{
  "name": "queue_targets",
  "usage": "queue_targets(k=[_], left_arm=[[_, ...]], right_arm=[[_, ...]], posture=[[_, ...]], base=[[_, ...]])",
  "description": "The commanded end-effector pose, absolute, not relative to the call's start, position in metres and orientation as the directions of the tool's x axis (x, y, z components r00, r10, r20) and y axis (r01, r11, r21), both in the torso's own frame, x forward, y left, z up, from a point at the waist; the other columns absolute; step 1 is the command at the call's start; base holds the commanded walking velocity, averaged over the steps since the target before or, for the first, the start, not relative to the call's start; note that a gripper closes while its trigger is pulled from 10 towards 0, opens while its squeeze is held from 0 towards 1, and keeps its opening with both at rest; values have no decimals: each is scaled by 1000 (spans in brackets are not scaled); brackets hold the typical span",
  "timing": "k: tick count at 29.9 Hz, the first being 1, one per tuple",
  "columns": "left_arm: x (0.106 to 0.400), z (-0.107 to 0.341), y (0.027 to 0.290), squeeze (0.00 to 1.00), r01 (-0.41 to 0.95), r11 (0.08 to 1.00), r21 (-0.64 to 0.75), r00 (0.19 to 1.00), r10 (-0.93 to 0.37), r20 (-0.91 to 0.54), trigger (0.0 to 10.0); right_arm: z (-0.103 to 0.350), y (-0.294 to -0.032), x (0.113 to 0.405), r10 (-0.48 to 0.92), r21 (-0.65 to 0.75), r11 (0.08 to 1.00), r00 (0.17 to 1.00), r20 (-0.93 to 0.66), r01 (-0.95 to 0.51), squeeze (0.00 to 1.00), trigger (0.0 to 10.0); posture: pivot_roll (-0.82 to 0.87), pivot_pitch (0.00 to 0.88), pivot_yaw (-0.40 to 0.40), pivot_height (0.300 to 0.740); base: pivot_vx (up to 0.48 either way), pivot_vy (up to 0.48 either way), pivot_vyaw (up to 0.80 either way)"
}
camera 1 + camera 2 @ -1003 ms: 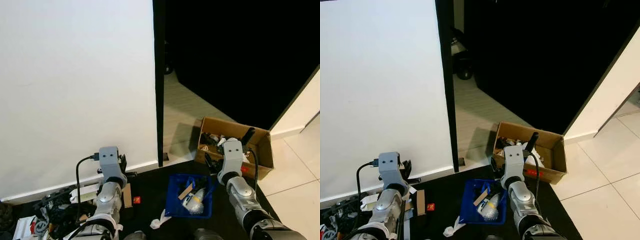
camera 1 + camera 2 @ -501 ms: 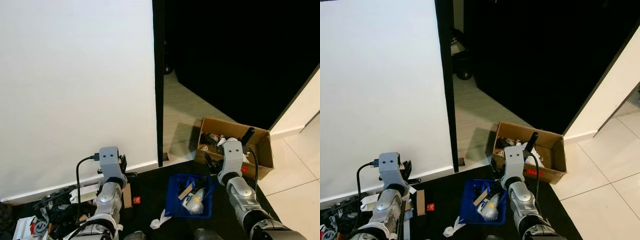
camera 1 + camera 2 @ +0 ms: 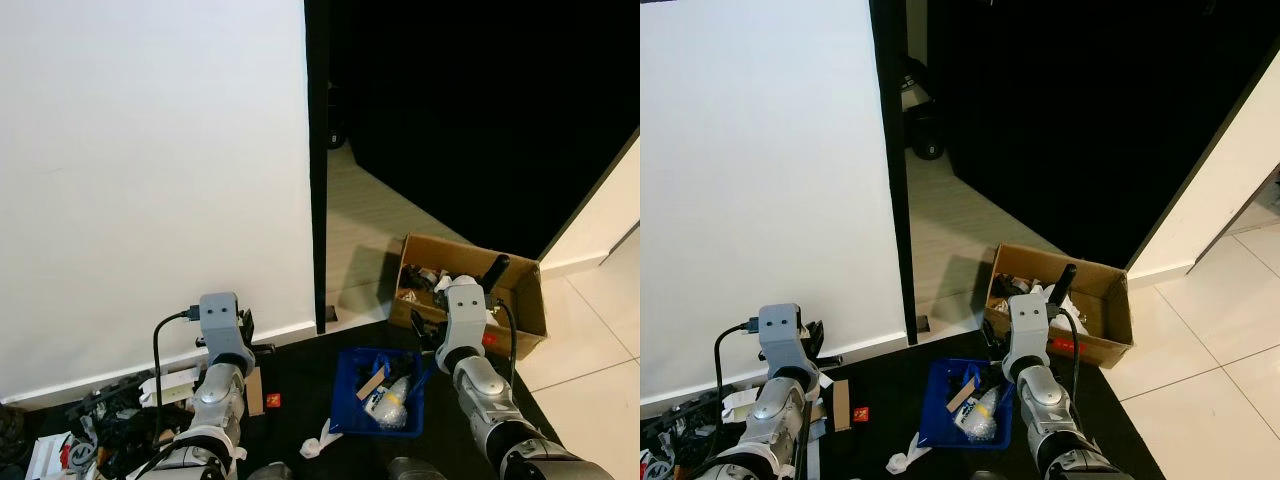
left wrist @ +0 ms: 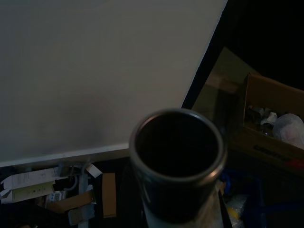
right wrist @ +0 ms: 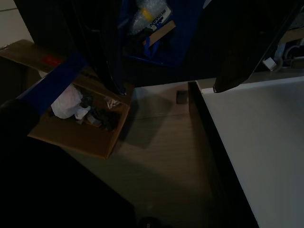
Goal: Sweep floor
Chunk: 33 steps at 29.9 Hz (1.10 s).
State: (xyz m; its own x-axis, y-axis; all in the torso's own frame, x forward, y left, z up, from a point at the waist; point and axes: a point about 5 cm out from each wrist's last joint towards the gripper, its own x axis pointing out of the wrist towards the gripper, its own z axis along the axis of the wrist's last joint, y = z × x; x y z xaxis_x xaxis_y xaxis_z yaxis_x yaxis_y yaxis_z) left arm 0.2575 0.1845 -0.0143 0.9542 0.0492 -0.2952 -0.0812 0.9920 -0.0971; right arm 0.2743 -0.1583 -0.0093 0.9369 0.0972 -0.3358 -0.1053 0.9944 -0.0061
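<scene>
A blue bin (image 3: pixel 380 392) holding a plastic bottle and scraps stands on the dark mat between my arms. Its blue handle (image 5: pixel 50 84) slants up past my right gripper (image 5: pixel 166 89), whose two black fingers (image 5: pixel 102 47) stand apart with bare floor between them. In the head view the right gripper (image 3: pixel 422 328) hovers at the bin's far right corner. My left gripper (image 3: pixel 245 328) is raised near the white wall. A dark round tube (image 4: pixel 176 156) shows end-on in the left wrist view.
An open cardboard box (image 3: pixel 520 325) of rubbish sits behind the bin, the blue handle's black grip (image 3: pixel 495 270) in front of the box. Cables and litter (image 3: pixel 120 420) pile at the wall's foot. A black door frame (image 3: pixel 318 200) edges a dark room. Pale tiles (image 3: pixel 590 380) lie right.
</scene>
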Motion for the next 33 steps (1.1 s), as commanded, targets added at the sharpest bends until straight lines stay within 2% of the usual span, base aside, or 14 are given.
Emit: queue_targets(k=[1,33], left_arm=[[248,-26,181,0,-85,992,-97,929,44,-367,10000],[249,-26,183,0,-89,992,-94,927,48,-372,10000]], right_arm=[[-9,-160,276,83,3,996,934,-347,-88,0,10000],[-9,-158,277,81,3,996,933,-349,-86,0,10000]], posture=[[-38,0,-7,740],[-39,0,-3,740]], base=[[0,0,0],[0,0,0]])
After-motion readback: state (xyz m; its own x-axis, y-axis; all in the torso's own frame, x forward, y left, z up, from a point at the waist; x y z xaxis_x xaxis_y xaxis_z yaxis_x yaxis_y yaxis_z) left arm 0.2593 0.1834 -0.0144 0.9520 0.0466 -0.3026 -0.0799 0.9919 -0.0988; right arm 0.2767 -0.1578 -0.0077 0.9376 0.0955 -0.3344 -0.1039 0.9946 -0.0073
